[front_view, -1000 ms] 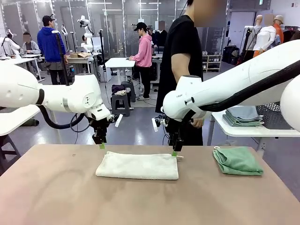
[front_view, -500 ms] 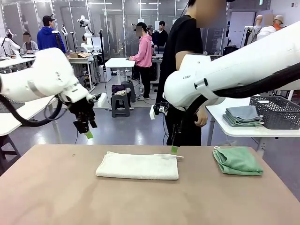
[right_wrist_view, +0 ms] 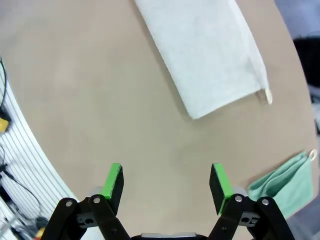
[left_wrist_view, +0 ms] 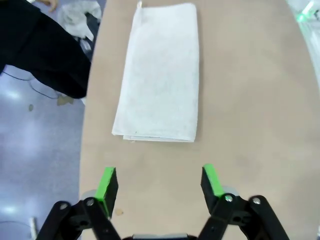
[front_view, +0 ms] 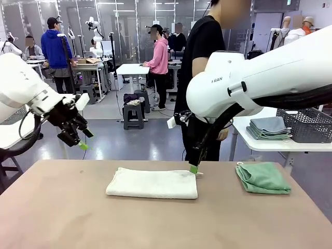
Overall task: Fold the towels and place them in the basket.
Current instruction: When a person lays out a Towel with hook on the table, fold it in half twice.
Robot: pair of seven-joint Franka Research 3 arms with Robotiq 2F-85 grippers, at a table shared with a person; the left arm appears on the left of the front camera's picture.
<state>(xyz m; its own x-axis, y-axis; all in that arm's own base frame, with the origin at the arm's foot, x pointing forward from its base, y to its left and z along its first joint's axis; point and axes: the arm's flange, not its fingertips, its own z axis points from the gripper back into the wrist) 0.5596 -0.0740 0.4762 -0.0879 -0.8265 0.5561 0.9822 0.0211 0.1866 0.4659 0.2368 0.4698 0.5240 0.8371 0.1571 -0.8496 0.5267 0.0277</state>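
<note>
Left gripper (left_wrist_view: 159, 176): jaws wide apart, empty, raised over the bench's (front_view: 62, 218) left side.
Right gripper (right_wrist_view: 166, 176): jaws wide apart, empty, by the cream towel's far right corner.
Cream towel (front_view: 153, 183): folded, mid-bench.
Mint towel (front_view: 263, 177): folded, bench right.
Basket (front_view: 306, 123): side table, right.

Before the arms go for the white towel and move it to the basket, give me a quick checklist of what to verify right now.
1. Left claw open with nothing between its pads: ok.
2. Right claw open with nothing between its pads: ok.
3. White towel folded and lying flat on the table: ok.
4. Green towel apart from the white towel, to its right: ok.
5. Basket within reach: cannot tell; it stands on the side table beyond the main table.
6. Person's hand away from the towels: ok.
</note>
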